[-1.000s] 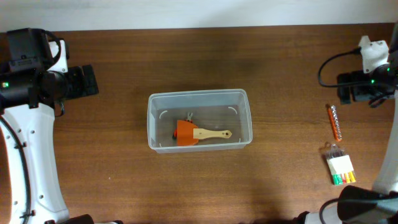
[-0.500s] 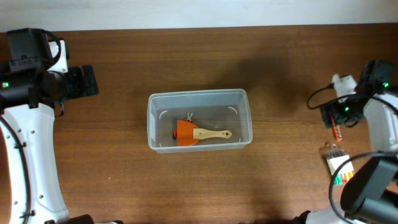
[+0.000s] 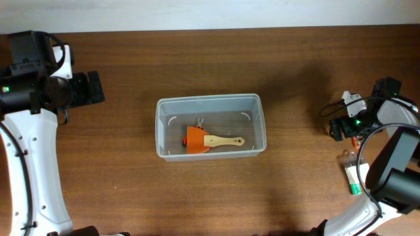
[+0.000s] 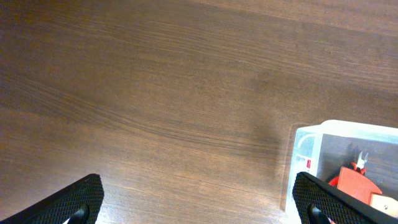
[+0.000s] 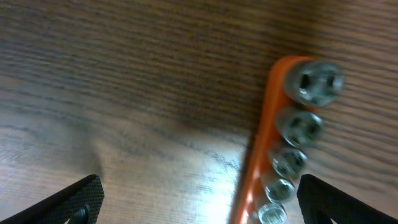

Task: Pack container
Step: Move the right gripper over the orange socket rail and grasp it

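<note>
The clear plastic container point(image 3: 210, 101) stands mid-table and holds an orange scraper with a wooden handle point(image 3: 210, 140); its corner also shows in the left wrist view point(image 4: 311, 134). My right gripper point(image 3: 346, 126) is open, low over the table at the far right, its fingers either side of an orange rail of metal sockets point(image 5: 283, 155). A pack of coloured markers point(image 3: 355, 176) lies just below it, partly hidden by the arm. My left gripper point(image 3: 92, 87) is open and empty at the far left, well away from the container.
The wooden table point(image 3: 210, 196) runs to a white back edge at the top. My right arm covers part of the table's right edge.
My right arm has swung down and inward from the back right, lowering its gripper over the orange socket rail. The left arm and the container have not moved.
</note>
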You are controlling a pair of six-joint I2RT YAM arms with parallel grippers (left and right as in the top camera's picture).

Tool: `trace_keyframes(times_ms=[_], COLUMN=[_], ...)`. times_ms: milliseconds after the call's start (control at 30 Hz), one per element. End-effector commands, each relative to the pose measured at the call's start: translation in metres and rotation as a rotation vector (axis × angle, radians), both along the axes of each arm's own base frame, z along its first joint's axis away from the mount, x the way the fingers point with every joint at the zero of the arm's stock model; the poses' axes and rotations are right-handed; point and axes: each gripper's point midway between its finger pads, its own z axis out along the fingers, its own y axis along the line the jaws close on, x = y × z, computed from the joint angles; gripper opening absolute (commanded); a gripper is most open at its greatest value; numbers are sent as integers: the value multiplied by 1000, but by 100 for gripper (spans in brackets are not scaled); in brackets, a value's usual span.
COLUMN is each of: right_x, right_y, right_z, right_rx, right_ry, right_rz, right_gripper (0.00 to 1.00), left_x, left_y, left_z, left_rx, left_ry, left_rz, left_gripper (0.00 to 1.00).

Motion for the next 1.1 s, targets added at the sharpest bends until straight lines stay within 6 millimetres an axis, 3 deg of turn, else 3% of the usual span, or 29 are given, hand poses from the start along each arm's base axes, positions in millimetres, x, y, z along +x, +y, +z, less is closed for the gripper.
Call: trace_keyframes(times_ms=[0, 267, 400, 500, 633, 733, 800, 867, 933, 1067], right_x=[-4, -10, -10, -9, -9, -9, -9, -9, -9, -9], right_y=[4, 3, 3, 3, 3, 3, 3, 3, 3, 3], right_z=[-15, -32, -32, -32, -32, -32, -32, -32, -32, -32], right_rx=[37, 41, 40, 41, 41, 41, 41, 41, 41, 41], right_ry=[28, 77, 77, 74, 74, 74, 74, 74, 74, 74], right_rz=[-17, -68, -68, -91, -94, -94, -94, -94, -94, -94], right_gripper=[99, 97, 85, 65, 60, 48, 45, 33, 31, 17], left_x=[-4, -6, -6, -6, -6, -6, -6, -6, -6, -6], left_y=[-3, -4, -4, -4, -4, -4, -4, -4, -4, -4], left_z=[2, 1, 1, 1, 1, 1, 1, 1, 1, 1], left_rx=[-3, -6, -6, -6, -6, -6, -6, -6, -5, -6], left_ry=[0, 9, 9, 10, 9, 9, 10, 9, 9, 10], left_rz=[-17, -17, -17, -17, -17, -17, -17, -17, -17, -17], left_gripper=[99, 99, 99, 99, 99, 99, 99, 99, 99, 99])
